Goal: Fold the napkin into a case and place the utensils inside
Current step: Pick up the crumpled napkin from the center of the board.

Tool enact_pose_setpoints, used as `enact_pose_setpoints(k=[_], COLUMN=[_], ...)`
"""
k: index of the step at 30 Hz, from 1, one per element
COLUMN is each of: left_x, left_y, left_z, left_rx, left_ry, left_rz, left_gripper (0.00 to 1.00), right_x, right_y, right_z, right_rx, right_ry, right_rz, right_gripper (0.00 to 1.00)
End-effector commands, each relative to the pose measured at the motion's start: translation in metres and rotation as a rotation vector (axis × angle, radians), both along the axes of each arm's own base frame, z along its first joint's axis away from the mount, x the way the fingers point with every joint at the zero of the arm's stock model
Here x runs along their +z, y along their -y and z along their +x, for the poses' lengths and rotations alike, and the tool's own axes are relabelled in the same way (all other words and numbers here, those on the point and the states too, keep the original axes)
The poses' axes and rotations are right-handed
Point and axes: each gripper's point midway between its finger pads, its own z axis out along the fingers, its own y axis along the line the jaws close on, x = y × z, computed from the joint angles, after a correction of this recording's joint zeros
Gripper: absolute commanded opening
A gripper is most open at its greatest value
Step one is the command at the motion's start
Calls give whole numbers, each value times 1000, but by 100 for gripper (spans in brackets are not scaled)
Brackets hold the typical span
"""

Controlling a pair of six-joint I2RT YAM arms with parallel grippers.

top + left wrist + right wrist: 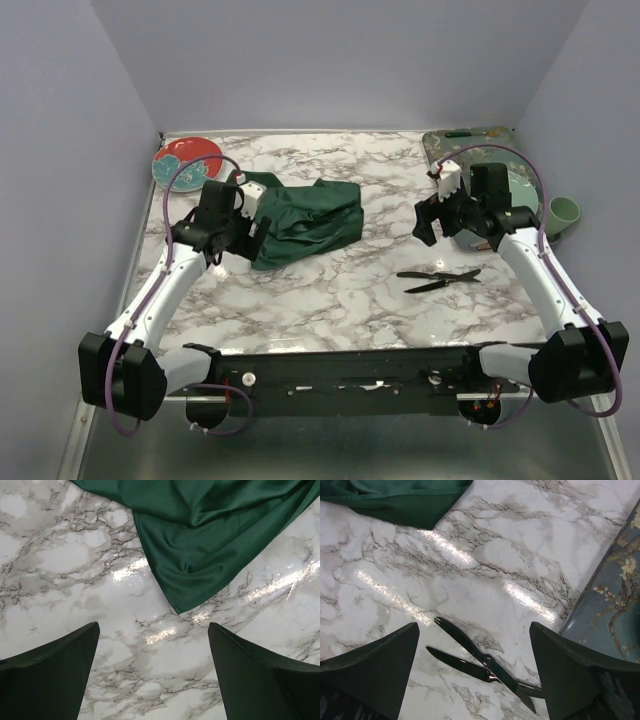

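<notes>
The dark green napkin [305, 221] lies crumpled on the marble table [340, 300], left of centre; its pointed corner [200, 545] shows in the left wrist view and an edge [395, 500] in the right wrist view. My left gripper [258, 224] hovers at the napkin's left side, open, with bare marble between its fingers [50, 675]. Two black utensils [438, 279] lie crossed on the table right of centre. They show as two serrated knives [480, 662] below my right gripper [428, 222], which is open and holds nothing.
A red and teal plate sits at the back left corner. A teal floral tray [480, 165] lies at the back right, its edge [615, 605] near my right fingers. A pale green cup [563, 213] stands by the right wall.
</notes>
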Motion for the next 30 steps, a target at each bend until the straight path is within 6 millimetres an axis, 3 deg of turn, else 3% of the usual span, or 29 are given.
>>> enact_pose_setpoints(k=[1, 3, 5, 13, 16, 17, 18, 19, 22, 23, 24, 29, 30], left_x=[23, 29, 36, 34, 21, 25, 22, 15, 6, 3, -1, -19, -22], left_y=[1, 0, -12, -36, -40, -41, -39, -39, -39, -39, -39, -51, -51], left_z=[28, 37, 55, 101, 114, 119, 122, 129, 137, 139, 144, 155, 156], left_rx=[24, 21, 49, 79, 96, 97, 95, 92, 88, 88, 88, 129, 130], left_ry=[11, 1, 15, 9, -27, -26, -34, -50, -62, -66, -72, -130, -137], left_rz=[-87, -140, -142, -120, -122, -127, -132, -134, -127, -125, -125, -137, -138], left_gripper=[99, 99, 99, 99, 99, 99, 99, 99, 99, 99, 99, 99, 99], right_x=[5, 0, 8, 9, -1, -16, -11, -19, -36, -55, -50, -79, -93], right_y=[-3, -7, -14, -62, -85, -92, -105, -122, -146, -151, -160, -191, -194], right_z=[14, 20, 28, 51, 60, 63, 68, 72, 84, 88, 96, 96, 94], right_rx=[-3, 0, 5, 101, 147, 166, 193, 231, 270, 275, 280, 355, 375], right_ry=[-19, -50, -40, -58, -74, -103, -85, -85, -98, -130, -112, -164, -185], right_rz=[-2, -5, -1, -12, -46, -65, -69, -100, -134, -151, -145, -173, -192], right_gripper=[100, 100, 100, 100, 100, 100, 100, 100, 100, 100, 100, 100, 100])
